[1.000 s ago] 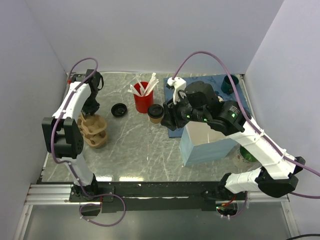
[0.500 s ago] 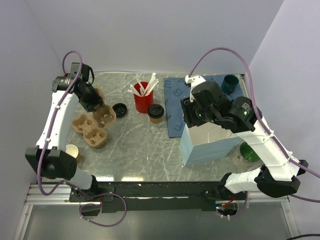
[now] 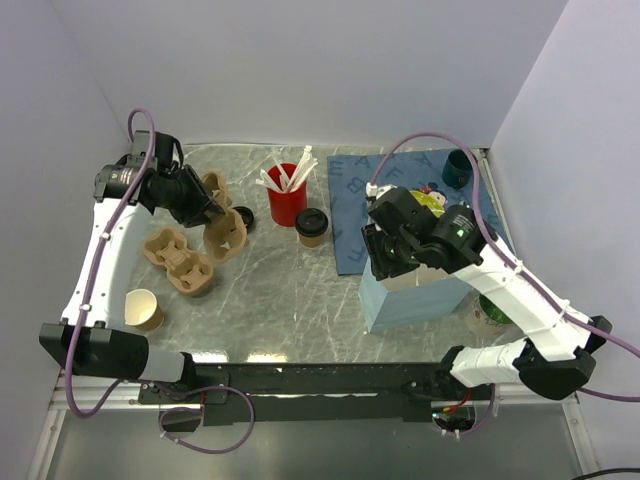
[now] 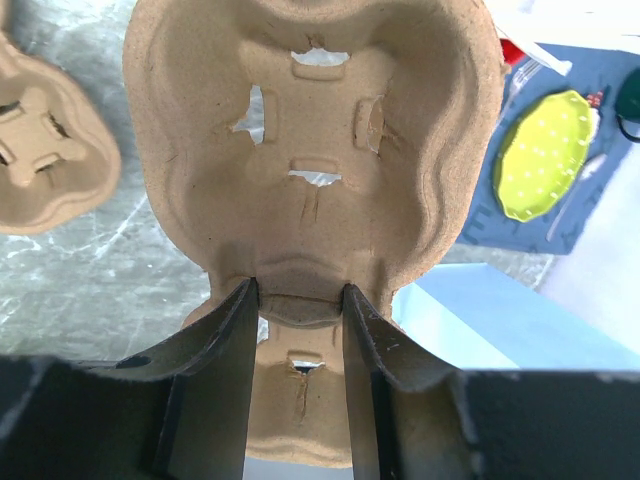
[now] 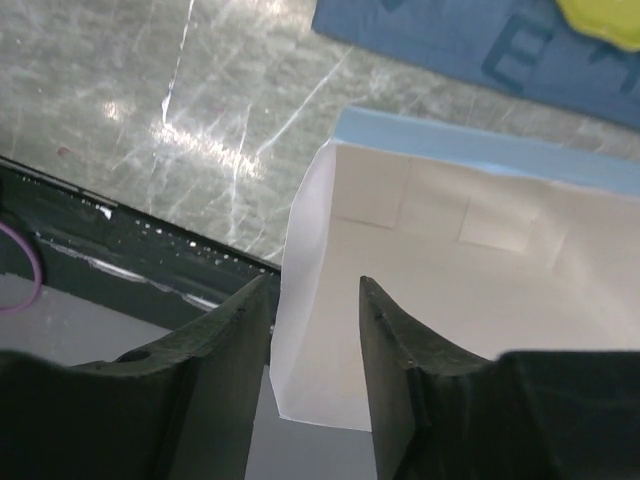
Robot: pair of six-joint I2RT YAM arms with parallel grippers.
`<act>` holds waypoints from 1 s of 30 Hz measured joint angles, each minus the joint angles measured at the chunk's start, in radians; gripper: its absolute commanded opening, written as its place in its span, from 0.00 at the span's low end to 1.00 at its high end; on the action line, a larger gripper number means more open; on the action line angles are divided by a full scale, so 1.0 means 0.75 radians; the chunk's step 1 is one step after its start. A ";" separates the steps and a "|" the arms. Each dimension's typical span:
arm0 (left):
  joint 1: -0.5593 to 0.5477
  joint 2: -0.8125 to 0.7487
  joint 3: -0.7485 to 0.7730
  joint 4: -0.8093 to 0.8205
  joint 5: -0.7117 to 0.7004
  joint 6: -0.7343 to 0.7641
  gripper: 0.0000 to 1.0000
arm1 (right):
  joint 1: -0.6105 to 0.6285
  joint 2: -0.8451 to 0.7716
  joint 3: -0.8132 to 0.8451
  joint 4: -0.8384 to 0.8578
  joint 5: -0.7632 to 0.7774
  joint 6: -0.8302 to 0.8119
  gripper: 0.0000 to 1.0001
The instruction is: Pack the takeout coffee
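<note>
The takeout coffee (image 3: 312,226) stands upright, lid on, near the middle of the far edge, just right of the red cup (image 3: 286,203) and beside the blue mat (image 3: 350,215). Toward the far left corner the left gripper (image 3: 203,208) is clenched on a tilted pulp cup carrier (image 4: 310,150) — fingers pinching the ridge between two wells — with a second carrier (image 3: 180,262) lying flat nearby. Near the right edge the right gripper (image 5: 315,285) hangs over the open blue bag (image 3: 420,295), fingers parted, clasping nothing.
</note>
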 measured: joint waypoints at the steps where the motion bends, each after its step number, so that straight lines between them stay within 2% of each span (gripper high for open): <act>1: 0.000 -0.005 0.002 -0.002 0.008 0.000 0.34 | 0.000 -0.002 -0.018 0.001 -0.009 0.012 0.41; 2: 0.000 -0.012 0.007 -0.004 0.015 -0.001 0.34 | 0.000 -0.003 -0.034 0.006 -0.021 0.023 0.39; 5: 0.000 -0.024 0.012 -0.004 0.024 -0.002 0.34 | 0.001 -0.004 -0.054 0.016 -0.040 0.048 0.21; 6: 0.000 -0.028 0.012 -0.006 0.024 -0.003 0.34 | 0.002 -0.004 -0.054 0.020 -0.046 0.059 0.12; 9: 0.000 -0.041 0.012 -0.007 0.024 -0.005 0.33 | 0.013 -0.004 -0.052 0.032 -0.056 0.089 0.03; 13: 0.000 -0.061 0.018 -0.021 0.010 -0.006 0.33 | 0.048 -0.003 -0.032 0.037 -0.072 0.129 0.01; 20: 0.000 -0.071 0.133 -0.071 -0.037 -0.011 0.34 | 0.155 0.030 0.046 0.096 -0.116 0.276 0.05; 30: 0.000 -0.106 0.170 -0.079 -0.033 -0.015 0.34 | 0.267 0.194 0.124 0.238 -0.136 0.519 0.07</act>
